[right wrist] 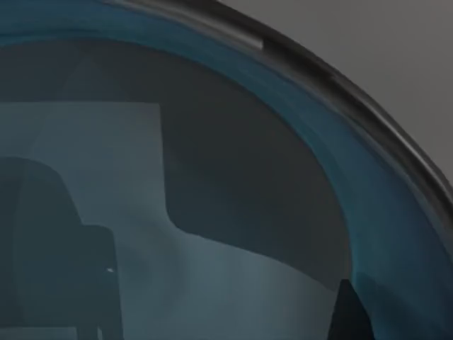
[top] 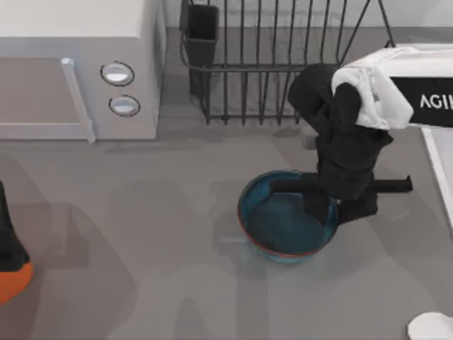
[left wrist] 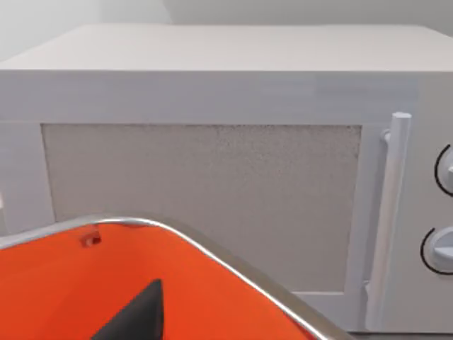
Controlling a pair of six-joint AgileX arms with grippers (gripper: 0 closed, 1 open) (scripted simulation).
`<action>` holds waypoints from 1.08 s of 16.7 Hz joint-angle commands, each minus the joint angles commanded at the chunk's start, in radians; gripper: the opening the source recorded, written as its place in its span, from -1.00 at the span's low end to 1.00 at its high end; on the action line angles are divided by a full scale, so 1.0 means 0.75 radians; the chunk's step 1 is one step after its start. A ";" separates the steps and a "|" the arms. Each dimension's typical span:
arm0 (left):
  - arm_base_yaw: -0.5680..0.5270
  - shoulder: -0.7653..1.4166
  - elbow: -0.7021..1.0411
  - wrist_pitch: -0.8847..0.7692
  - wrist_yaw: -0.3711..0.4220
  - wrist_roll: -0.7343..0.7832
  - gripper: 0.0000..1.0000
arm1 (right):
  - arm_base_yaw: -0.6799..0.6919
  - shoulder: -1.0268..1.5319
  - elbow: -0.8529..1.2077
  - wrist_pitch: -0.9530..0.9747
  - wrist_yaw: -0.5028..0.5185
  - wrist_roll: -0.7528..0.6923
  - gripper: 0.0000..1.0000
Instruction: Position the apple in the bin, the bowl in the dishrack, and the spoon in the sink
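The spoon (top: 432, 326) is lying at the near right corner of the table (top: 141, 234), a small white rounded shape partly cut off by the frame edge. At the near left edge the orange bin (top: 14, 280) is sitting, with the left arm parked over it; the left wrist view is looking down into the bin (left wrist: 64, 290), where a dark fingertip (left wrist: 141, 315) is pointing over the orange interior, and I cannot tell how far those fingers are spread.

Farther in, right of centre, the blue bowl (top: 287, 216) is resting on the table. The right gripper (top: 333, 205) is reaching down at the bowl's right rim, with 1 dark finger seemingly dipping inside the bowl and the rest of the hand sitting outside it; whether the fingers are actually pressing the wall is unclear from above. The right wrist view is showing the bowl's blue-grey inside and curved rim (right wrist: 304, 106) up close.

At the right edge, a pale strip of the sink (top: 440, 177) is showing. At the far side, the white microwave (top: 78, 64) with 2 round knobs is standing on the left, and the dark wire dishrack (top: 283, 64) is standing behind the bowl.
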 joint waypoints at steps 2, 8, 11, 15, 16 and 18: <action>0.000 0.000 0.000 0.000 0.000 0.000 1.00 | 0.000 0.000 0.000 0.000 0.000 0.000 -1.00; 0.000 0.000 0.000 0.000 0.000 0.000 1.00 | 0.000 -0.014 0.053 -0.056 0.001 0.003 -1.00; 0.000 0.000 0.000 0.000 0.000 0.000 1.00 | -0.001 -0.050 0.176 -0.235 0.000 0.002 -1.00; 0.000 0.000 0.000 0.000 0.000 0.000 1.00 | -0.003 -0.110 0.338 -0.461 -0.001 -0.003 -1.00; 0.000 0.000 0.000 0.000 0.000 0.000 1.00 | -0.003 -0.122 0.360 -0.483 -0.001 -0.004 -1.00; 0.000 0.000 0.000 0.000 0.000 0.000 1.00 | -0.004 -0.126 0.366 -0.490 -0.001 -0.004 -1.00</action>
